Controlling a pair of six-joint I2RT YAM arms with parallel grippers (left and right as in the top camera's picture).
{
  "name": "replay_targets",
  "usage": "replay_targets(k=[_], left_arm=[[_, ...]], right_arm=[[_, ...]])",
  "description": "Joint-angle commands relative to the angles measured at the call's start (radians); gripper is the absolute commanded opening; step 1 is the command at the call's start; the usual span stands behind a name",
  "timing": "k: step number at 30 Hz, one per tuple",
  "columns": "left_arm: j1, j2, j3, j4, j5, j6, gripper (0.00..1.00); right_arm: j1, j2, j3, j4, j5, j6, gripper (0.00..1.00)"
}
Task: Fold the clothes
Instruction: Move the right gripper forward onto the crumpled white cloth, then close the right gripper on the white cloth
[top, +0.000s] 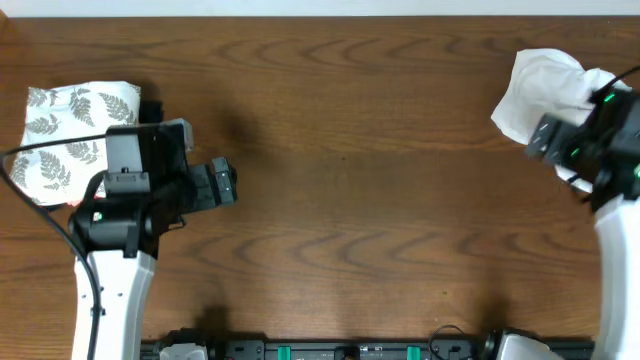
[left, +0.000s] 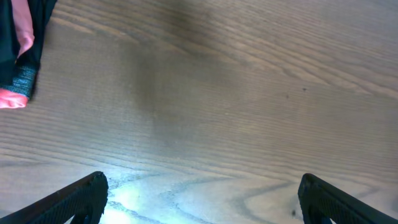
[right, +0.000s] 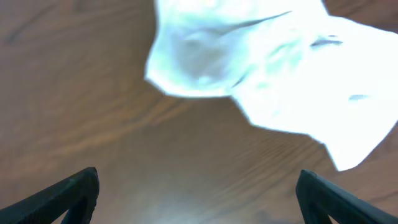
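The clothes, a crumpled white T-shirt (top: 540, 85), lie bunched at the far right of the wooden table; no print shows. My right gripper (top: 543, 138) hovers at the shirt's near edge. In the right wrist view the shirt (right: 273, 68) fills the upper right, a little ahead of the right gripper (right: 199, 180), which is open over bare wood. My left gripper (top: 224, 184) is at the left side of the table, far from the shirt. In the left wrist view the left gripper (left: 202, 186) is also open with only wood between its fingers.
A folded white cloth with grey fern leaves (top: 70, 130) lies at the far left, partly under the left arm. A black and pink-red garment (left: 18, 43) shows at the top left of the left wrist view. The table's front rail (top: 350, 350) runs along the bottom.
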Motion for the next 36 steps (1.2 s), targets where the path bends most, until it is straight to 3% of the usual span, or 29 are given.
replay_targets(k=[1, 7, 16, 22, 32, 36], left_arm=[[0.004, 0.006, 0.023, -0.01, -0.024, -0.001, 0.98], [0.005, 0.003, 0.023, -0.01, -0.031, 0.006, 0.98], [0.005, 0.004, 0.023, -0.01, -0.031, 0.006, 0.98], [0.005, 0.004, 0.023, -0.01, -0.031, 0.006, 0.98], [0.005, 0.004, 0.022, -0.01, -0.031, 0.005, 0.98], [0.005, 0.004, 0.022, -0.01, -0.031, 0.005, 0.98]], right_arm=[[-0.101, 0.118, 0.108, -0.006, -0.06, -0.072, 0.99], [-0.246, 0.286, 0.169, 0.085, -0.069, -0.169, 0.99], [-0.374, 0.48, 0.169, 0.141, -0.106, -0.186, 0.99], [-0.391, 0.57, 0.169, 0.2, -0.223, -0.229, 0.97], [-0.388, 0.666, 0.169, 0.279, -0.219, -0.229, 0.95], [-0.386, 0.69, 0.169, 0.288, -0.224, -0.229, 0.89]])
